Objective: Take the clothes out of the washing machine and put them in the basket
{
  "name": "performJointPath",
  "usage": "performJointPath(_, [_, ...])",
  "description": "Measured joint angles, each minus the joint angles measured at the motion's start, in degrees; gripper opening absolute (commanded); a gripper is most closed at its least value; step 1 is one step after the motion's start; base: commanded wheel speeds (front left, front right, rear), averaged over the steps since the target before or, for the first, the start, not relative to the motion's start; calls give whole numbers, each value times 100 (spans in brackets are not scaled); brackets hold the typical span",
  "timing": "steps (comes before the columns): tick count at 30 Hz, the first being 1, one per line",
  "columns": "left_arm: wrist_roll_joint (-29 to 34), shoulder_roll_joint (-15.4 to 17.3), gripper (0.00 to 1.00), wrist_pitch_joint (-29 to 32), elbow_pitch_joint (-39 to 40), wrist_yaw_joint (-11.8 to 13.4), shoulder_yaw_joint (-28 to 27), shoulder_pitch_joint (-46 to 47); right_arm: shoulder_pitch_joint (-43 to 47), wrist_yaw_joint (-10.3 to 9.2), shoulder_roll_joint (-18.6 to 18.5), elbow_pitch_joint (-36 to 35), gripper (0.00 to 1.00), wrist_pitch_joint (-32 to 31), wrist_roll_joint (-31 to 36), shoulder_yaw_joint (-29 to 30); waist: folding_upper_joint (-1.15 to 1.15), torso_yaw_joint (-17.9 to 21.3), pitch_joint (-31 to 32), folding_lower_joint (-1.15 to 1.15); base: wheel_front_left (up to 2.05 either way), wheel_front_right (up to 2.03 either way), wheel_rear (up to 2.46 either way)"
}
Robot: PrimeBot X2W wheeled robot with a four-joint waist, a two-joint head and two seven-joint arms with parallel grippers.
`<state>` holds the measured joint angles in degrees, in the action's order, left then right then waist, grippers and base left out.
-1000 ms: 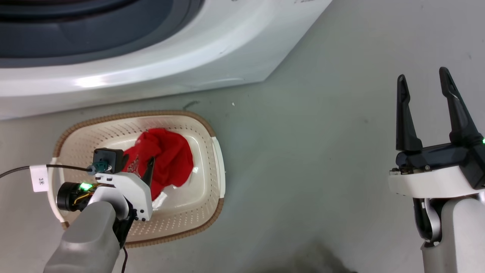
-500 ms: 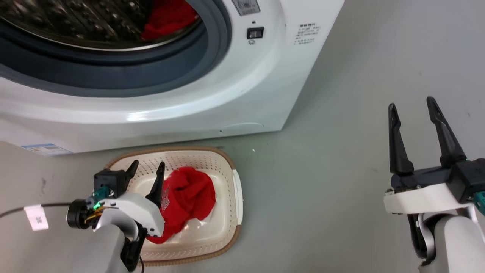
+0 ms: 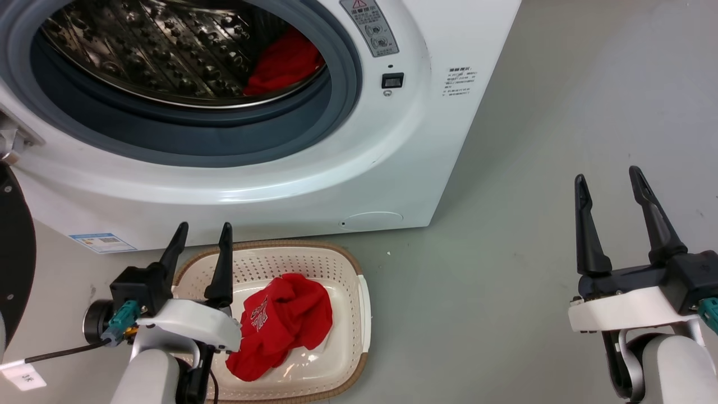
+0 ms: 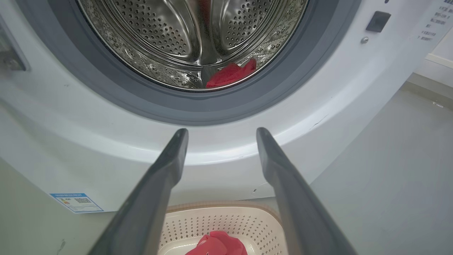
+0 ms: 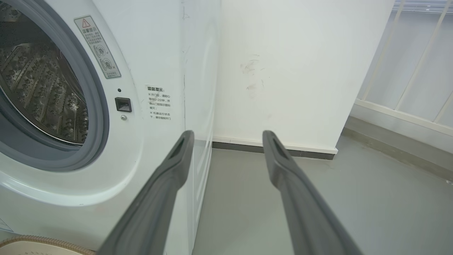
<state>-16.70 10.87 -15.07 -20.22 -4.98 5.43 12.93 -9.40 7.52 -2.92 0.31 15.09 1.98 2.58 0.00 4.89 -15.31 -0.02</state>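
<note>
The washing machine (image 3: 392,168) stands with its drum (image 3: 168,50) exposed. One red garment (image 3: 283,62) lies at the drum's right side. The second garment (image 3: 286,328) lies in the basket (image 3: 362,303), directly before the machine. The left gripper (image 3: 204,225) hovers above the basket, fingers spread, empty. The right gripper (image 3: 607,174), right of the machine, is likewise spread and empty. The right wrist view adds a white wall (image 5: 283,71) behind the machine.

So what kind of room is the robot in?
Probably a laundry or utility room: a white front-loading washing machine stands open on a grey floor, and a laundry basket in front of it holds a red garment.
</note>
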Motion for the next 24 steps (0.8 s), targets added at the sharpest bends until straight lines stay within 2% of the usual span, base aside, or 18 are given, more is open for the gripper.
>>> performJointPath(4, [171, 8, 100, 0, 279, -86, -66, 61, -23, 0, 0, -44, 100, 0, -58, -47, 0, 43, -142, 0, 0, 0, 0])
performJointPath(10, [40, 349, 100, 115, 439, -193, -2, 895, -185, 0, -1, -158, 100, 0, -208, -9, 0, 190, -596, 1, 0, 0, 0])
performJointPath(11, [-124, 548, 100, 382, 504, -223, 118, 1295, -214, -1, -2, -169, 100, 0, -309, 1, 0, 245, -793, 1, 0, 0, 0])
performJointPath(17, [-573, 1272, 100, 1287, 501, -238, 174, 2562, -316, -1, -2, -223, 100, 0, -417, -55, 0, 467, -1388, 2, 0, 0, 0])
performJointPath(21, [-1161, 1545, 100, 2020, 266, -241, 145, 3509, -456, 0, -4, -300, 100, 0, -525, -118, 0, 643, -1803, 2, 0, 0, 0])
performJointPath(24, [-1298, 1878, 100, 2554, 20, -240, 253, 4188, -526, 0, -3, -326, 100, 0, -630, -219, 0, 783, -2108, 3, 0, 0, 0])
